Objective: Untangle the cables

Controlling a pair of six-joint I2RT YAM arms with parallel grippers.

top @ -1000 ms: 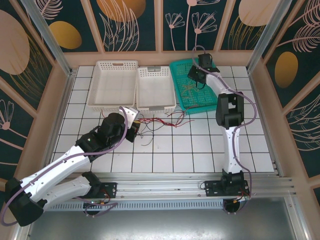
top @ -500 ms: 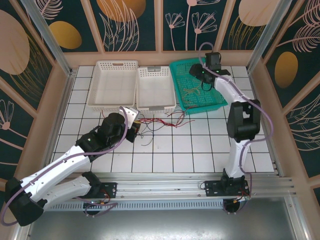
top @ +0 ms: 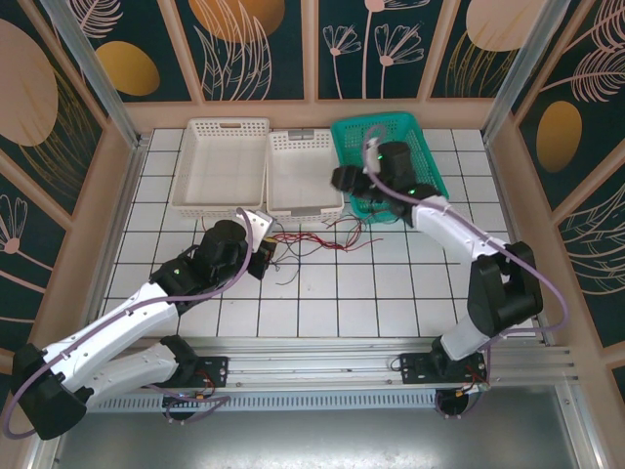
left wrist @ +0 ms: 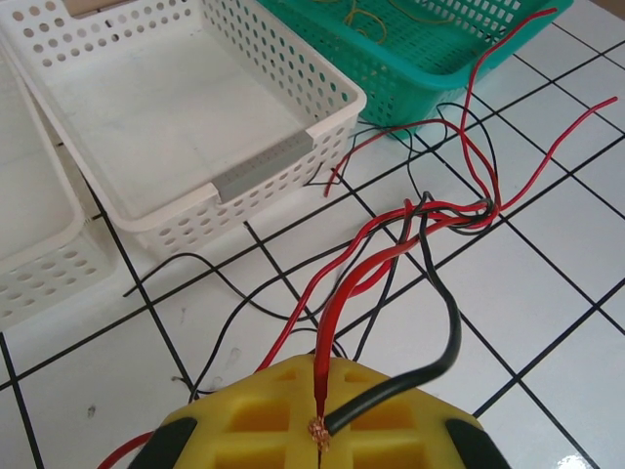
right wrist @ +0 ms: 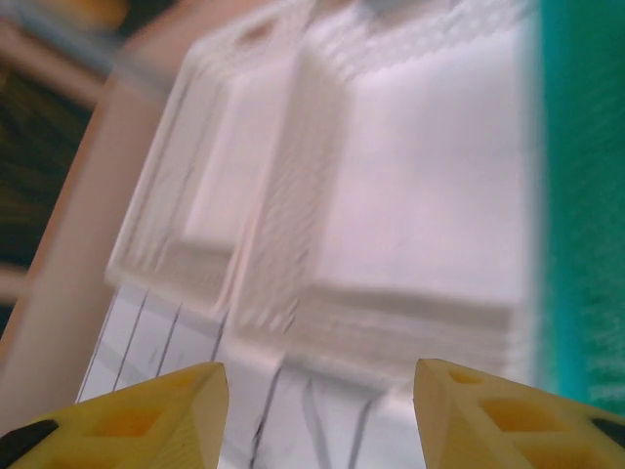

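Cables (left wrist: 459, 217) beside green basket (left wrist: 439, 68): left gripper (left wrist: 317, 430) clamps two ends; my right gripper (right wrist: 317, 376) returns, jaws apart, for another strand

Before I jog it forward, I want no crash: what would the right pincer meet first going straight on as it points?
Probably the near wall of the white basket beside the green basket; the right pincer, open, points at it. Blur leaves depth unclear.

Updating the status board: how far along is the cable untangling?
Done: thin yellow-olive wires lie in the teal plastic basket. In hand: left gripper shut on the ends of the thin red and black cables. Left: those cables twist together over the white tiles; right gripper open, empty.
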